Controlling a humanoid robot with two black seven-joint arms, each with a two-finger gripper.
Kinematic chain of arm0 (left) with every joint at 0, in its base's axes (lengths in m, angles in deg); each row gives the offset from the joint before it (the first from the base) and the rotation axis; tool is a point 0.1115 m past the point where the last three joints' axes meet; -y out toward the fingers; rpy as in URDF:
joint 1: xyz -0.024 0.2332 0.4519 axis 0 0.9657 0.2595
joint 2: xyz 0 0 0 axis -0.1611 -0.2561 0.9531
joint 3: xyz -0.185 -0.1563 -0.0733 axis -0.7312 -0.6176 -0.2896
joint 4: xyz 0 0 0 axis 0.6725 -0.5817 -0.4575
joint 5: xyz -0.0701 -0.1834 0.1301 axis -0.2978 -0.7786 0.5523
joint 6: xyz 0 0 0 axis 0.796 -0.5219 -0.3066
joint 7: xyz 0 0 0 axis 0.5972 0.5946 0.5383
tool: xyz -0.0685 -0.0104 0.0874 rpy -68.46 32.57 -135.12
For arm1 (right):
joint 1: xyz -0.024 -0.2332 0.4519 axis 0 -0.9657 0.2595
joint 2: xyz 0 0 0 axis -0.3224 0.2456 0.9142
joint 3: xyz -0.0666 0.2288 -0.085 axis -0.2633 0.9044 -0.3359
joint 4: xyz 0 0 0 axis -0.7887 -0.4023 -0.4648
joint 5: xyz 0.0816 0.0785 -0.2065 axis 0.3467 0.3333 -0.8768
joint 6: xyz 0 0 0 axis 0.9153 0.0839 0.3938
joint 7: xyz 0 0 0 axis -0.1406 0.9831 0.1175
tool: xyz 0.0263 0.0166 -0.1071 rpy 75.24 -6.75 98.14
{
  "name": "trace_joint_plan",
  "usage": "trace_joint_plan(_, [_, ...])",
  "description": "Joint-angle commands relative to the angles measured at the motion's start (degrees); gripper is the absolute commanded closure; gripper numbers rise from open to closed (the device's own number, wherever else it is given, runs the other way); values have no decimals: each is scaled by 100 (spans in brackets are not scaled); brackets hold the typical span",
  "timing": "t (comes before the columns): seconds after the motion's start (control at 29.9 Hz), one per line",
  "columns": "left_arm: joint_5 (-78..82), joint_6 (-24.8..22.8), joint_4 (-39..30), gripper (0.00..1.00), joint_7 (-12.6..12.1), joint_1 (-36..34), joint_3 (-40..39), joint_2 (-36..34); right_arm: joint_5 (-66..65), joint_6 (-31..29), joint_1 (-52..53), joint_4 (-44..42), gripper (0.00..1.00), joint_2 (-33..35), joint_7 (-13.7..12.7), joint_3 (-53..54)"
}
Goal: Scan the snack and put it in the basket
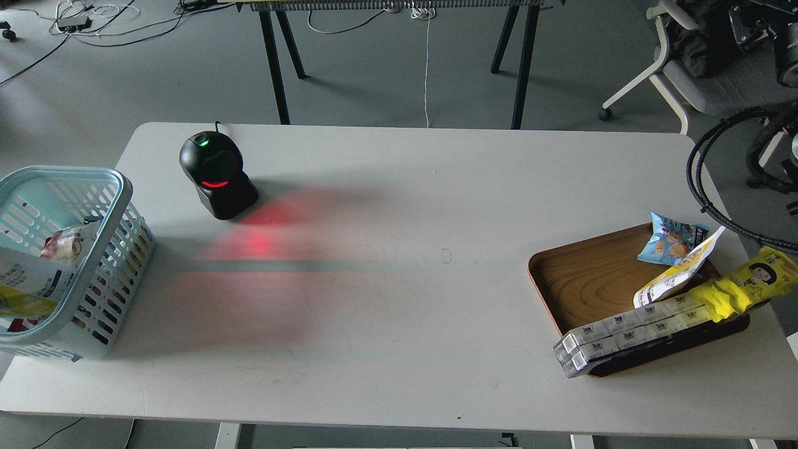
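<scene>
Snack (676, 274) apparently leaning on tray (580, 280), basket (93, 187) opposite

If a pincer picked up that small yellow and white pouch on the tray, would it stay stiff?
Probably not: the pouch looks thin and bent, leaning on the blue packet, so it may flop. It seems light. Its glossy film could slip.

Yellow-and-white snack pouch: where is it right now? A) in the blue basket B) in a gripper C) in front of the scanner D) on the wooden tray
D: the snack pouch lies tilted on the wooden tray, beside the blue packet; no gripper is in view.
</scene>
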Motion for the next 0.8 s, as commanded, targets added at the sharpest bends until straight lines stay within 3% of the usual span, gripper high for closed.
trace_joint_plan(0.0, [-164,-408,859,0,-209,-49,-613,985,10,0,1,-9,2,-44,-49,11])
trace_joint_plan(0.23, [-251,-691,1211,0,-279,-5,-763,2119,63,0,-17,-44,2,-474,-216,247])
trace_joint_plan(0.47, [-2016,-734,1457,0,-991,21,-825,2507,63,0,-52,-35,2,-633,-225,459])
trace_joint_plan(0.77, [-2335,-1042,1554,0,-991,82,-825,2797,71,0,-96,8,2,-633,-286,459])
